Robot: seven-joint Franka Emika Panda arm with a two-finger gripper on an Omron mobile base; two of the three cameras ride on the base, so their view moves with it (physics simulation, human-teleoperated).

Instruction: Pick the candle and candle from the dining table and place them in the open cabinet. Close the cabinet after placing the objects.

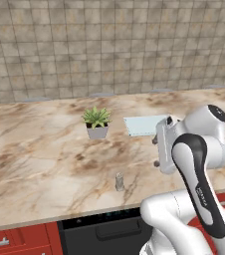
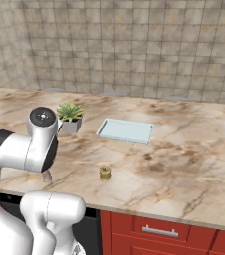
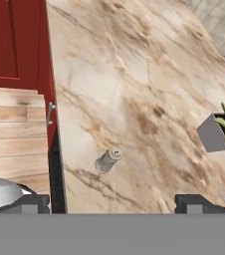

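A slim pale grey candle (image 1: 119, 182) stands upright near the front edge of the marble dining table (image 1: 35, 149). It shows in the hand view as the grey candle (image 3: 108, 159), a little beyond and between my fingertips (image 3: 32, 203). The squat olive-gold candle (image 2: 104, 173) sits further right along the table (image 2: 194, 164), apart from the slim candle (image 2: 47, 176), which peeks out behind my arm. My gripper (image 3: 113, 204) hovers above the table near the slim candle, open and with nothing held. The cabinet is in view.
A spiky green plant in a grey pot (image 1: 97, 123) stands further back, with a flat pale blue tray (image 1: 144, 125) to its right. Below the table edge are a black dishwasher panel (image 1: 104, 229) and red drawers (image 2: 159, 230). A tiled wall rises behind.
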